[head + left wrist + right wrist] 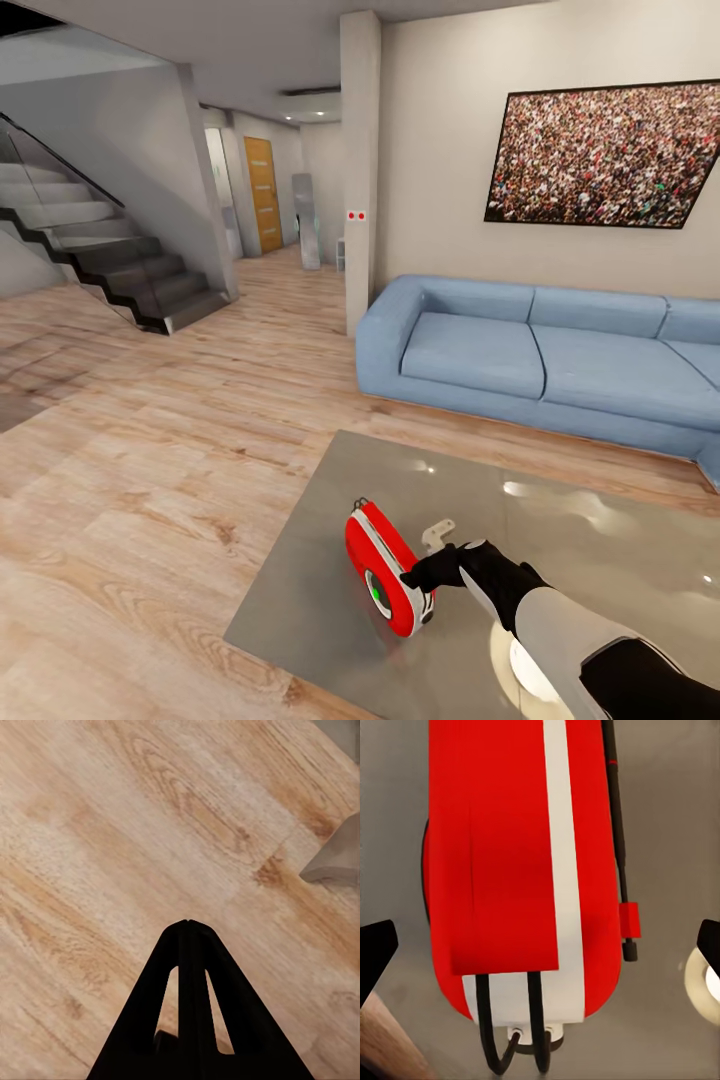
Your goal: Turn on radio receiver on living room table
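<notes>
The red radio receiver stands on edge near the front left corner of the glossy grey table, its round dial lit green and facing the front. My right gripper is up against the radio's right side. In the right wrist view the red body with its white stripe is very close, and the gripper is open, with one black fingertip on each side of the radio. My left gripper is shut on nothing, above the wood floor.
A blue sectional sofa runs along the wall behind the table, under a crowd picture. A pillar stands at the sofa's left end. Stairs rise at far left. A table corner shows beside the left gripper.
</notes>
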Controlling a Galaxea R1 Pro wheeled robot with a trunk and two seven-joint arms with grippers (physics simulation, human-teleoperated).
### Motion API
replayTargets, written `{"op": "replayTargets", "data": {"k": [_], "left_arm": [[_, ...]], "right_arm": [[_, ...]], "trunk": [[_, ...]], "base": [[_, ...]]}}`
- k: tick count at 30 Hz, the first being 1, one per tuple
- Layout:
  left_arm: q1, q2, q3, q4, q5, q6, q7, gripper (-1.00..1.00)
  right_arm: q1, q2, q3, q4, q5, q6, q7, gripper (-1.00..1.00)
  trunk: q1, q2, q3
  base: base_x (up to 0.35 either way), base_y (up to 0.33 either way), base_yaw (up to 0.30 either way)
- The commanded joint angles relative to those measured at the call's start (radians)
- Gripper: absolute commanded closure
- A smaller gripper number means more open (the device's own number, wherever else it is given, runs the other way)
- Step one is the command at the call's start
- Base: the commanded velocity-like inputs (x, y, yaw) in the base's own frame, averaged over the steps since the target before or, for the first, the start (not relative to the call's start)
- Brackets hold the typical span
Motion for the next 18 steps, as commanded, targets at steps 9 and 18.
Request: {"op": "replayTargets", "data": {"k": [9, 18], "left_arm": [[0.000, -0.001, 0.000, 0.000, 0.000, -0.010, 0.000, 1.00], [0.000, 0.001, 0.000, 0.000, -0.001, -0.015, 0.000, 1.00]], "right_arm": [[0.000, 0.000, -0.001, 0.000, 0.000, -0.001, -0.001, -1.00], [0.000, 0.000, 0.000, 0.000, 0.001, -0.002, -0.002, -1.00]], "trunk": [[-0.035, 0.063, 0.028], [-0.069, 0.126, 0.056]], "base": [[0.000, 0.000, 0.000], [-0.033, -0.005, 0.000]]}}
